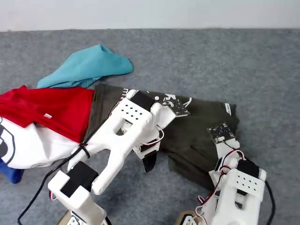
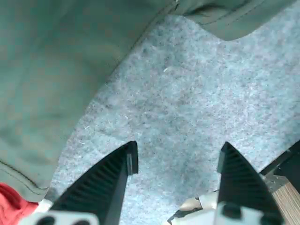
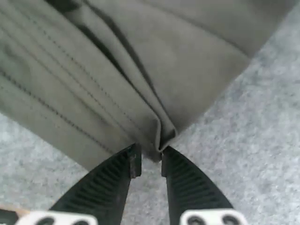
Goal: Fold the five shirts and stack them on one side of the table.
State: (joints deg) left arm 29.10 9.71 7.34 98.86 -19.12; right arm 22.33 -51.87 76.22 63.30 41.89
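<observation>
At bench (image 1: 211, 61) centre: olive shirt (image 1: 197, 131), spread. Its bunched hem grasped by fingers of right gripper (image 3: 149, 157); fingers of left gripper (image 2: 178, 157) released above bare bench beside hem. At left edge: red shirt (image 1: 51, 108), white shirt (image 1: 33, 143), teal shirt (image 1: 89, 68), heaped.

- A dark olive shirt (image 1: 201, 124) lies across the middle of the table (image 1: 234, 61). It is mostly spread flat, with white print along its far edge. Its near right corner is gathered into creased folds with stitched hems.
- A red shirt (image 1: 51, 108) lies crumpled to the left, its edge meeting the dark olive shirt's left side.
- A teal shirt (image 1: 89, 68) sits bunched just beyond the red shirt, touching it.
- A white shirt (image 1: 33, 145) with dark print lies partly under the red shirt's near side.
- A blue shirt (image 1: 10, 174) peeks out from under the white shirt.
</observation>
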